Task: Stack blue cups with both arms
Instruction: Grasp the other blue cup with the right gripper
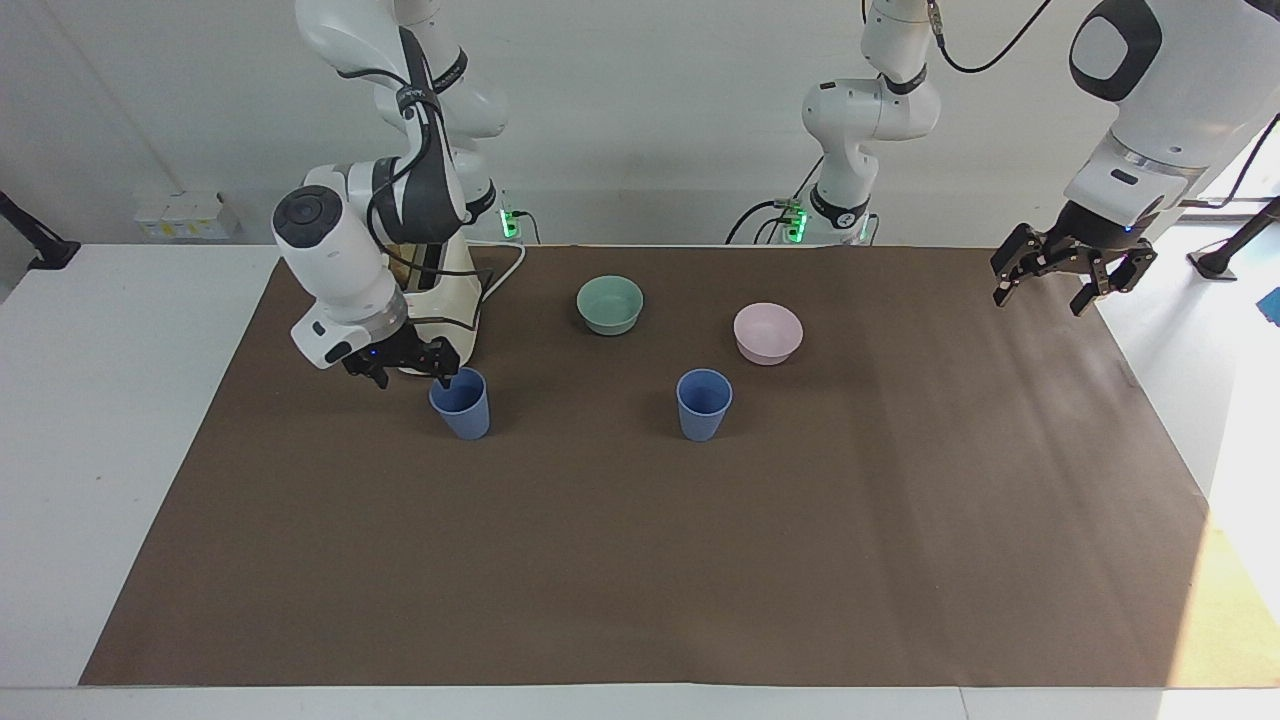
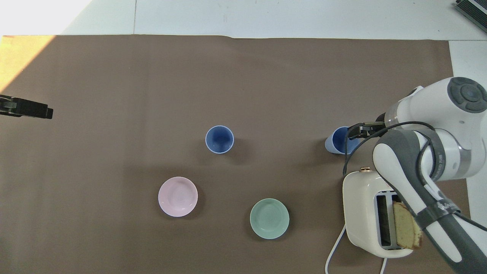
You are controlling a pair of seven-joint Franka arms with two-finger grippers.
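The right claw (image 1: 402,362), fingers apart, descends toward the rim of one small matte blue plastic tumbler (image 1: 460,402), likely to grip it. The second tumbler (image 1: 704,404) stands well apart on the table (image 1: 640,560). The left claw (image 1: 1072,268), open, waits aloft.

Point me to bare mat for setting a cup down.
Free: the brown mat farther from the robots than both blue cups. Crowded: near the toaster, where the right gripper nears one cup. The left gripper waits at the mat's edge.
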